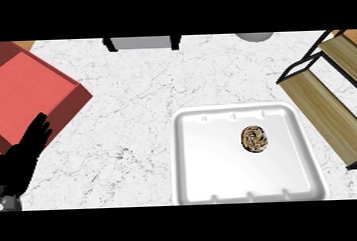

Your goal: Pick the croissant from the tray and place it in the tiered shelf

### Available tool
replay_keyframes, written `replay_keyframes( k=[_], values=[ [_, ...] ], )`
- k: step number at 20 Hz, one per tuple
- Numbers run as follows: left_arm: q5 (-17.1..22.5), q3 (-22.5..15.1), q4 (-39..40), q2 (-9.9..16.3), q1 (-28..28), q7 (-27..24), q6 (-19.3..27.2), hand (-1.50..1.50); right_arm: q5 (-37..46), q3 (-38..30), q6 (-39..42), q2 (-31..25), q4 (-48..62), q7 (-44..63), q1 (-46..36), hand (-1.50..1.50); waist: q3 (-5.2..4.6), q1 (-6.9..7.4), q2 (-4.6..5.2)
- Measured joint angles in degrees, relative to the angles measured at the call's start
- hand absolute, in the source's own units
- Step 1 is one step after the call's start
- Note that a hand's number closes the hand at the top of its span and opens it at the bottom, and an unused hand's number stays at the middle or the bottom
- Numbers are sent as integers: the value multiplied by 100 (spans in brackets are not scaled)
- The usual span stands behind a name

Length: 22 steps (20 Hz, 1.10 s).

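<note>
A white marble-patterned counter [151, 88] seen from above. A white tray [206, 186] sits at lower centre-right, with 1 brown croissant [255, 139] lying in its upper right part, untouched. At the right edge stands a tiered shelf [325, 107] with wooden boards in a black frame. A red box [25, 93] sits at upper left. The left hand [24, 153] rests at the lower left edge, fingers straight and open, holding nothing.

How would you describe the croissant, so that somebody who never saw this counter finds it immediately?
Start at the white tray on the marble counter's right half, just left of the wooden tiered shelf. Inside it, right of centre toward the far edge, lies the croissant. It is the tray's only content: a small brown, swirled oval.
</note>
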Motion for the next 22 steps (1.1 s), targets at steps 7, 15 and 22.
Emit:
replay_keyframes(
  k=[7,15,22],
  values=[
    [-157,-3,122,-119,-135,-4,69,0,-338,-129,-201,-414,432,-16,356,-150,-1,-12,-4],
    [-190,80,71,-139,-71,-28,-8,0,-922,-146,-898,-395,257,-65,630,-150,-1,-12,-12],
    [-102,230,165,-28,-136,-27,-169,0,-1676,-488,-1279,-250,-247,101,481,-150,-1,-25,-15]
  ],
)
